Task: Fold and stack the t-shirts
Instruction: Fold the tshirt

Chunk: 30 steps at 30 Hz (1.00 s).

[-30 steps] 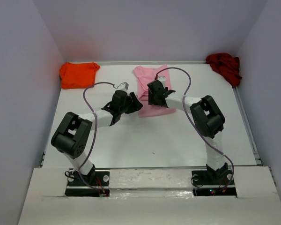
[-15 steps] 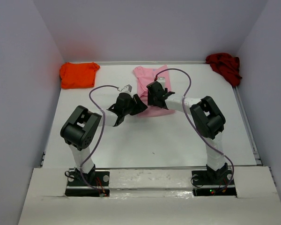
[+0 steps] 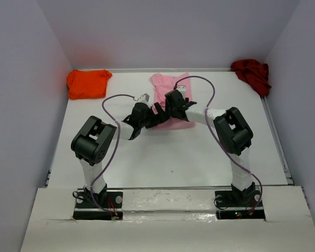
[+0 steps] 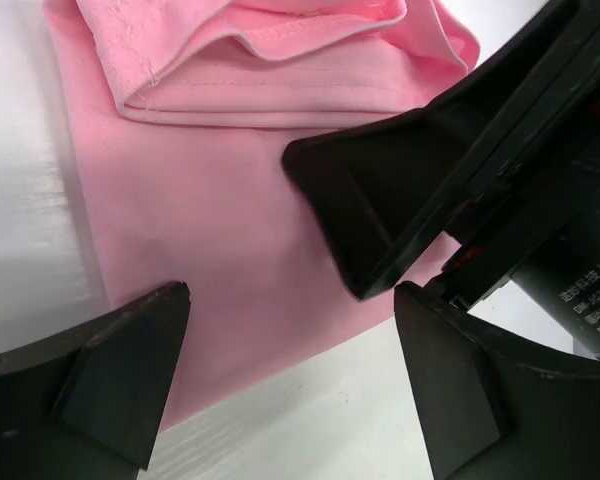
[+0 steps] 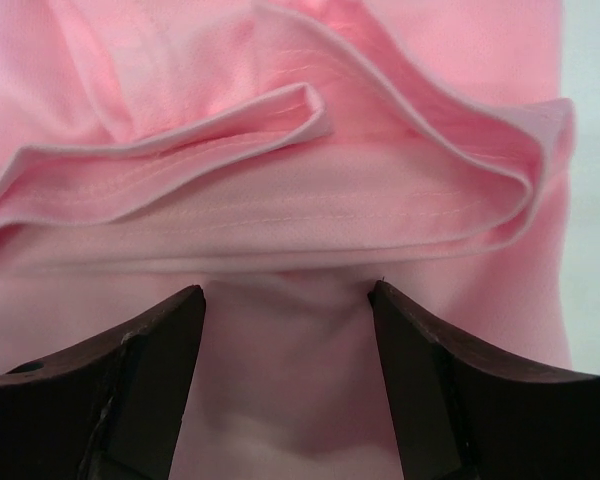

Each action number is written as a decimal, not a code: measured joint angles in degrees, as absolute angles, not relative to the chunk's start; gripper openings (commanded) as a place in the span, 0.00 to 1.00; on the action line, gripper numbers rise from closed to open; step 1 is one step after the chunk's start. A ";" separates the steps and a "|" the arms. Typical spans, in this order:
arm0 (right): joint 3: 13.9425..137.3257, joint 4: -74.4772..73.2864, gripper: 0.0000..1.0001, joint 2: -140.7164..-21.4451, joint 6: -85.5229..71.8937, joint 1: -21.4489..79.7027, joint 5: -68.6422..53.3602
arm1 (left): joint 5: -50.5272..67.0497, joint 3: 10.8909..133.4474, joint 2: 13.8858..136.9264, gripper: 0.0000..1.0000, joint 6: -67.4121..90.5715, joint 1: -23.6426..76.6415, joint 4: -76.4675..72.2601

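Observation:
The light pink t-shirt (image 3: 168, 86) lies partly folded at the middle back of the table, with a doubled-over hem (image 5: 280, 215) across it. My right gripper (image 5: 285, 335) stands open low over the pink cloth, just short of that fold, with only flat cloth between its fingers. My left gripper (image 4: 290, 350) is open wide over the shirt's near edge (image 4: 230, 300) and the bare table, close beside the right gripper's black finger (image 4: 380, 220). From above, both grippers meet at the shirt's front part (image 3: 163, 111). The orange t-shirt (image 3: 87, 83) lies folded back left; the dark red one (image 3: 252, 73) is bunched back right.
White walls close in the table on the left, back and right. The white tabletop (image 3: 173, 157) stretches from the pink shirt to the arm bases. The cables (image 3: 113, 100) of both arms loop above the table near the grippers.
My left gripper slid right to the pink shirt's near edge and its jaws spread wider. My right gripper stayed over the shirt and opened a little.

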State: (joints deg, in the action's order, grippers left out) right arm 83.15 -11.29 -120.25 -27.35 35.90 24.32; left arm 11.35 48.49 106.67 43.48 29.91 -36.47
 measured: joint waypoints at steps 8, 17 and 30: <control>85.58 -13.32 0.78 -121.49 -27.16 35.83 24.53 | 10.44 49.34 106.72 0.99 42.24 29.93 -35.99; 90.30 -14.98 0.78 -124.42 -26.55 35.00 24.99 | 9.69 49.56 106.98 0.99 41.50 29.56 -36.12; 101.71 -15.97 0.78 -131.31 -23.94 30.76 24.40 | 10.52 49.56 107.15 0.99 39.75 29.63 -36.49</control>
State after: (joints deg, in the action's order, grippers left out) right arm 101.71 -15.97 -131.31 -23.94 30.76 24.40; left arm 10.52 49.56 107.15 39.75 29.63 -36.49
